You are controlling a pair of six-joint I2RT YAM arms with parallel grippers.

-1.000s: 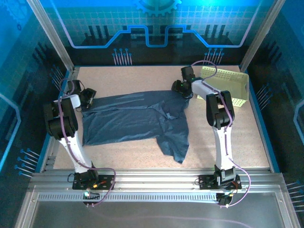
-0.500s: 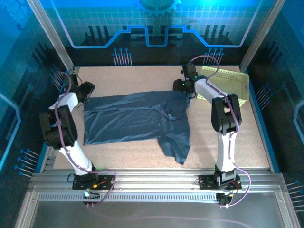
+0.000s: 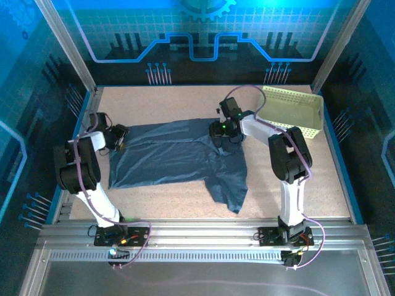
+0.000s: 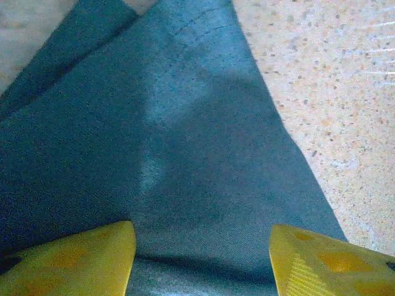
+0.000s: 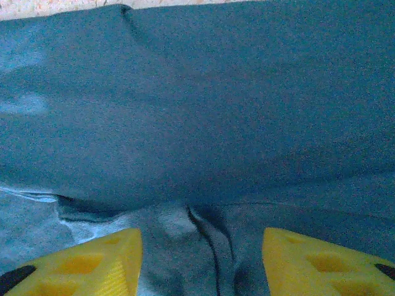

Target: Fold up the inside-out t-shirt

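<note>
The inside-out t-shirt (image 3: 173, 154) lies spread on the table, dark slate-blue and wrinkled, with one part hanging toward the near edge. My left gripper (image 3: 121, 137) is at the shirt's left edge. In the left wrist view its yellow fingers (image 4: 68, 259) stand wide apart, open, over flat fabric (image 4: 185, 154). My right gripper (image 3: 217, 131) is over the shirt's far right part. In the right wrist view it (image 5: 202, 265) is open too, with creased fabric (image 5: 216, 111) and a dark fold between its fingers.
A pale yellow-green perforated basket (image 3: 293, 111) stands at the far right of the speckled table (image 3: 185, 102), just right of the right arm. Bare table (image 4: 345, 92) shows beside the shirt's edge. A metal frame borders the table.
The right gripper has moved left from beside the basket onto the shirt. The left gripper moved only a little and is still at the shirt's left edge. The shirt has barely shifted.
</note>
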